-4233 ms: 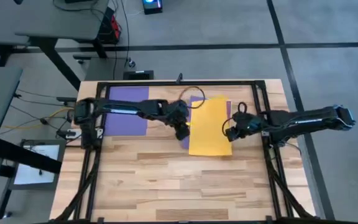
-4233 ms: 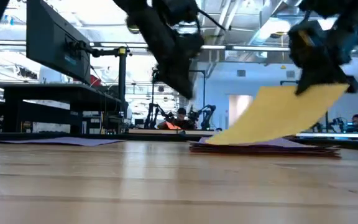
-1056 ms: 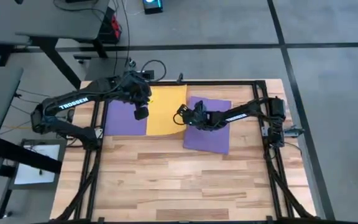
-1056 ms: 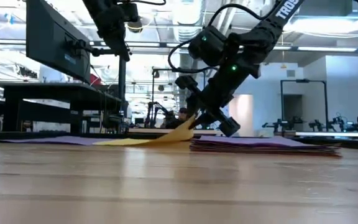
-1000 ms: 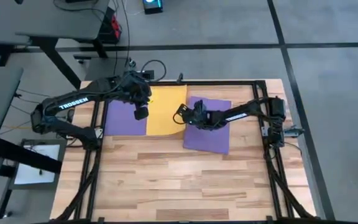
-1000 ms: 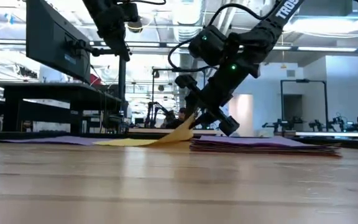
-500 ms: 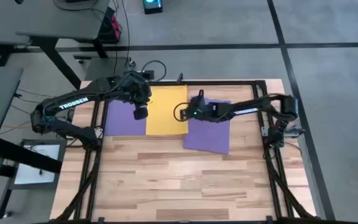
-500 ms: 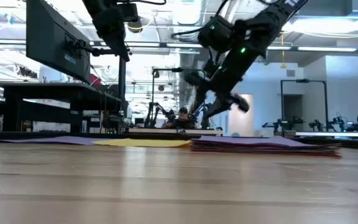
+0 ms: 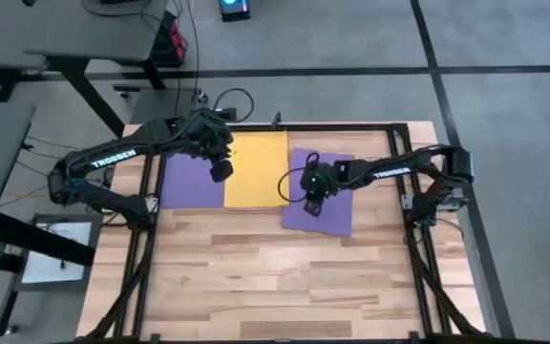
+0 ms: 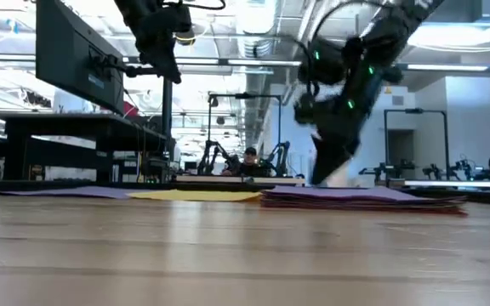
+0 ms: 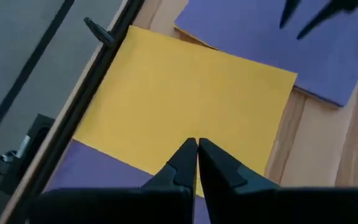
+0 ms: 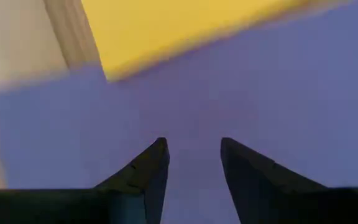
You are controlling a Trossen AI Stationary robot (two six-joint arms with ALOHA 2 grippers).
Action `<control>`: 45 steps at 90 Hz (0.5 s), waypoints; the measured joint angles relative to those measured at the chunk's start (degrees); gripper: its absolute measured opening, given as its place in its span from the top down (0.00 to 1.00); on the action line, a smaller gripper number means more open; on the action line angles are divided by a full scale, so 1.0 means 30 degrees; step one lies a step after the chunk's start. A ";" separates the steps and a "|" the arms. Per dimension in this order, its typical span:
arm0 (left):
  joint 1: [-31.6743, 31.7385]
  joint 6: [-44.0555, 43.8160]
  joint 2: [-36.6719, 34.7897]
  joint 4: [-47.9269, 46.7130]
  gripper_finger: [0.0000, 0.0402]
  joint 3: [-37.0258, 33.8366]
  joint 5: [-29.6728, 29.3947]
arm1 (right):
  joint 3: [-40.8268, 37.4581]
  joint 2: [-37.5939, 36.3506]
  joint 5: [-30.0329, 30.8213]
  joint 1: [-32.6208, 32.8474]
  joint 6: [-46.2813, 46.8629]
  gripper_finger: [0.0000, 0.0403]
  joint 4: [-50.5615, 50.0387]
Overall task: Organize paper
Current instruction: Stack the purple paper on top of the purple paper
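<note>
Evenly lit from above in high view, no hard shadows on table (image 9: 256,277); only soft dark patches under arms. Low view backlit: bright ceiling strips w/ glare up top, arms near-silhouette, foreground wood soft, out of focus. Motion blur on right gripper (image 10: 334,174) there. Right wrist view heavily smeared, edges of yellow sheet (image 12: 185,28) and purple sheet (image 12: 260,93) fuzzy, fingers (image 12: 151,171) dark. Left wrist view sharper, mild softness at edges, yellow bright w/o glare.
</note>
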 joint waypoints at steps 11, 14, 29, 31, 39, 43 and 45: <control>-0.0432 0.0316 0.0000 -0.1135 1.00 0.0000 0.0479 | -0.0801 -0.0005 0.0041 0.0173 -0.1325 0.67 -0.0047; -0.0552 0.0405 0.0000 -0.1542 1.00 0.0000 0.0741 | -0.0970 -0.0204 0.0062 0.0177 -0.1629 0.67 -0.0426; -0.1203 -0.0782 0.0167 -0.2706 1.00 0.0000 0.0926 | -0.2184 -0.1605 0.0033 -0.0119 -0.1773 0.67 -0.1759; -0.1277 -0.0918 0.0202 -0.2698 1.00 0.0000 0.0895 | -0.2327 -0.1843 0.0035 -0.0156 -0.1855 0.67 -0.2042; -0.1587 -0.1336 0.0525 -0.2642 1.00 0.0000 0.0889 | -0.2785 -0.2617 0.0033 -0.0478 -0.2029 0.67 -0.3047; -0.1694 -0.1525 0.0648 -0.2521 1.00 0.0000 0.0931 | -0.2945 -0.3021 0.0026 -0.0733 -0.2029 0.67 -0.3596; -0.1718 -0.1576 0.0736 -0.2501 1.00 0.0000 0.0961 | -0.2980 -0.3234 0.0026 -0.0856 -0.1967 0.67 -0.4038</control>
